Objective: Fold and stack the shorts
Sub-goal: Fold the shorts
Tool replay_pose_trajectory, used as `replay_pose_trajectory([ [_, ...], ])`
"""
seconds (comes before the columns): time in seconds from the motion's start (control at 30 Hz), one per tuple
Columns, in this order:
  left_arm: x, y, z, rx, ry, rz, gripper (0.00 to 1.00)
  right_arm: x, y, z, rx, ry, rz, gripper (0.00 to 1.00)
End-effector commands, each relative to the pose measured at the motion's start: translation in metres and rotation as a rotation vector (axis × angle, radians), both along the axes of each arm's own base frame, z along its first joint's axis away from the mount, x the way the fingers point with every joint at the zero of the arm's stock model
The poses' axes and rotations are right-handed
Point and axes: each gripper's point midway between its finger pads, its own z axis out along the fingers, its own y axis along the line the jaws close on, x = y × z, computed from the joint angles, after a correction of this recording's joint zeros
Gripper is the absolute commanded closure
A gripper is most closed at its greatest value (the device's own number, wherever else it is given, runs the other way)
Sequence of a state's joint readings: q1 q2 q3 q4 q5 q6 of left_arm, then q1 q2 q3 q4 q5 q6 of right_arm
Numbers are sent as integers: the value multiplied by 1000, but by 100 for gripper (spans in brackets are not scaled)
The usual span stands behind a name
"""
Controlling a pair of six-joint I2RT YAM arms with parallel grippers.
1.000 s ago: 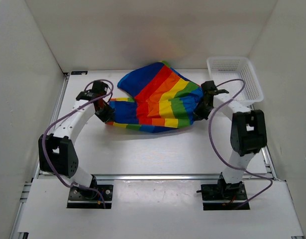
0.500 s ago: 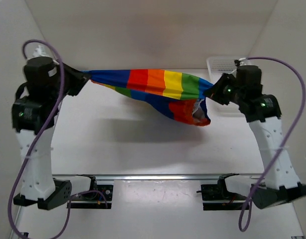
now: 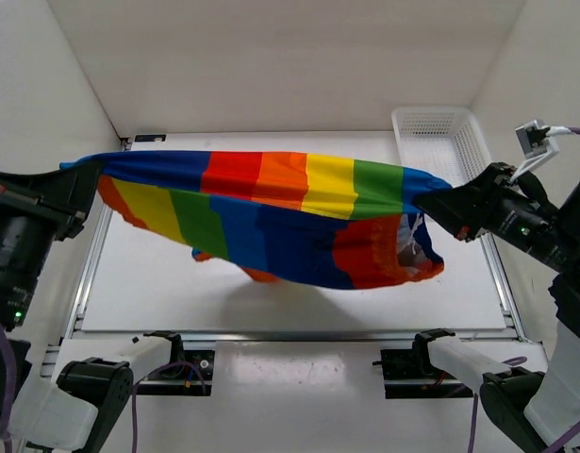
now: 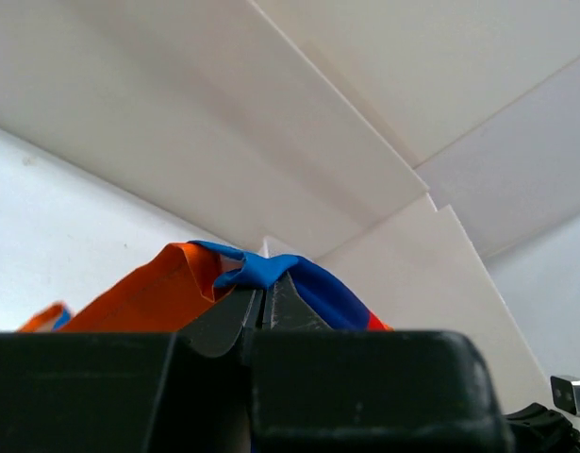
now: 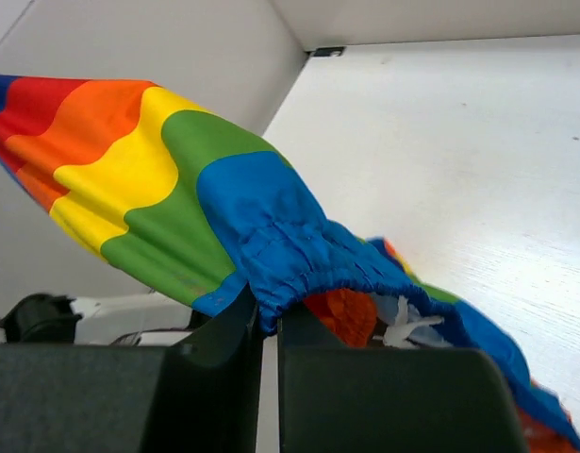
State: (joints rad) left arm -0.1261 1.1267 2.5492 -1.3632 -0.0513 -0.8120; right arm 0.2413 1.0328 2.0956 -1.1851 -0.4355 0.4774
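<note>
The rainbow-striped shorts (image 3: 271, 208) hang stretched in the air between both arms, high over the table. My left gripper (image 3: 77, 179) is shut on the blue corner of the shorts (image 4: 261, 269) at the left end. My right gripper (image 3: 440, 203) is shut on the gathered blue waistband edge of the shorts (image 5: 280, 255) at the right end. The cloth sags in the middle, with an orange lining and a white drawstring showing near the right end.
A white mesh basket (image 3: 445, 142) stands at the back right of the white table (image 3: 271, 302). White walls close in the left, back and right sides. The arm bases sit on the rail at the near edge.
Both arms have lifted the shorts off the table and pulled them apart. The cloth went from a heap on the table to a wide span held high, closer to the camera.
</note>
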Motion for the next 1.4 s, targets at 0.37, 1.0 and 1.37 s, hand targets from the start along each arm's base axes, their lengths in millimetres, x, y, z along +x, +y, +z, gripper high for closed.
replay_pose_trajectory([
  [0.37, 230, 25, -145, 213, 480, 188, 89, 148, 5, -203, -213, 617, -123, 100],
  [1.0, 403, 4, -350, 243, 873, -38, 89, 406, 14, -337, -48, 774, -117, 87],
  [1.37, 379, 2, -359, 254, 906, -67, 89, 381, 15, -306, -64, 716, -107, 100],
])
